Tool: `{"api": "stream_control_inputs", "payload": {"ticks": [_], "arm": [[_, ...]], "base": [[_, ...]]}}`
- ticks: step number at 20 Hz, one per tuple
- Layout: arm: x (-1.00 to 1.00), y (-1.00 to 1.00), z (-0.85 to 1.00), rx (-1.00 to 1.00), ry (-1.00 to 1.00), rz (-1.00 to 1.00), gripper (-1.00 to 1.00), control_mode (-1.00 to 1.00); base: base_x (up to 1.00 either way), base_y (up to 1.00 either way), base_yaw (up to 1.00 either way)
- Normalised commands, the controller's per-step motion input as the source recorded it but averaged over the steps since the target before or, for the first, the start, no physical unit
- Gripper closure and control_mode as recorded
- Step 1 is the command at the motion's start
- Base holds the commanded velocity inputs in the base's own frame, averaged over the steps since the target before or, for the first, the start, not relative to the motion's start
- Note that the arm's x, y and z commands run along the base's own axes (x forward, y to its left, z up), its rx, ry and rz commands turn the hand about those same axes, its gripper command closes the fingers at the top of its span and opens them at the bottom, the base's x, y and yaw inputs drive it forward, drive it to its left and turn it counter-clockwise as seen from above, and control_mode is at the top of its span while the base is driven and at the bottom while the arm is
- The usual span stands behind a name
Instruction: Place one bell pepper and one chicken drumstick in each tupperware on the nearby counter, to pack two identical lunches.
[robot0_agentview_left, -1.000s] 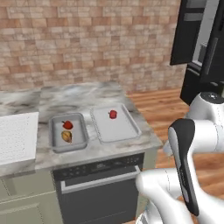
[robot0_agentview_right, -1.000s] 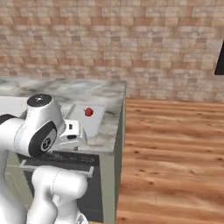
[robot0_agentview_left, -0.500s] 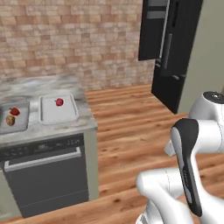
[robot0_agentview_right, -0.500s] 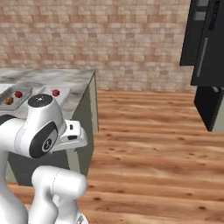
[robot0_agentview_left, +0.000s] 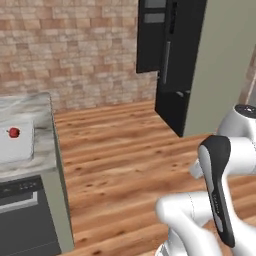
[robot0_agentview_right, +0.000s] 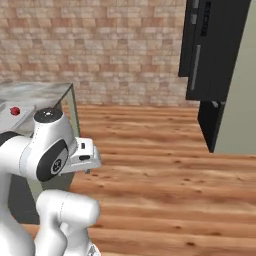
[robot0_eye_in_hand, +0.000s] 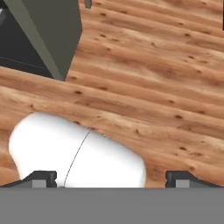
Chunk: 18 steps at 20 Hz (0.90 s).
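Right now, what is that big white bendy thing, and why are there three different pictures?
That white thing is a robot arm on a base with wheels, in a pretend kitchen. Two cameras ride behind it, one on its left and one on its right. The third sits on its hand and looks down at the wooden floor. The two dark tips at the bottom belong to its gripper, which is open and holds nothing. On the marbled counter sits a grey tupperware with a red bell pepper inside. The tall black thing is a fridge.
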Motion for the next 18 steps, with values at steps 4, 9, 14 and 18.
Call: {"api": "stream_control_inputs", "payload": {"ticks": [4,9,14,18], "arm": [[0.0,0.0,0.0,0.0,0.0,0.0,-1.0,1.0],[0.0,0.0,0.0,0.0,0.0,0.0,-1.0,1.0],[0.0,0.0,0.0,0.0,0.0,0.0,-1.0,1.0],[0.0,0.0,0.0,0.0,0.0,0.0,-1.0,1.0]], "base": [[1.0,0.0,-0.05],[1.0,0.22,-0.08],[1.0,0.08,-0.13],[1.0,0.07,-0.18]]}}
